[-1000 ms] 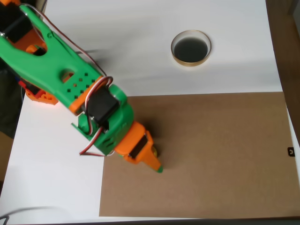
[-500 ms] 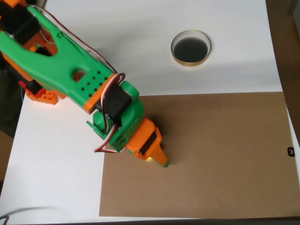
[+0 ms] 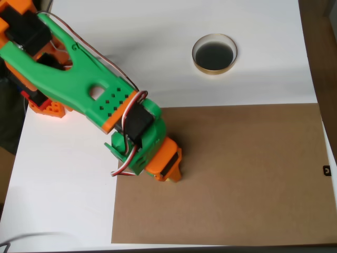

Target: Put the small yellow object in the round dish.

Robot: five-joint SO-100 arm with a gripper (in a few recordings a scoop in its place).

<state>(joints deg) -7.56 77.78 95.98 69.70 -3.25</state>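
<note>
In the overhead view the green and orange arm reaches from the top left down to the left edge of the brown board (image 3: 242,174). Its gripper (image 3: 171,175) points almost straight down at the board, and the orange wrist block covers its fingers, so their stance cannot be read. The small yellow object is almost hidden, with only a small bit of yellow showing under the gripper's tip. The round dish (image 3: 214,54), dark inside with a thin gold rim, sits on the white table (image 3: 158,31) at the upper right, far from the gripper and with nothing in it.
The arm's orange base (image 3: 45,108) stands at the left edge of the table. The brown board stretches right of the gripper to the table's edge. A small black clip (image 3: 327,170) sits at the board's right edge.
The arm has swung slightly right and tipped more upright, drawing the gripper's tip back under the wrist. The yellow piece showed beside the tip, then under it, and is now almost covered.
</note>
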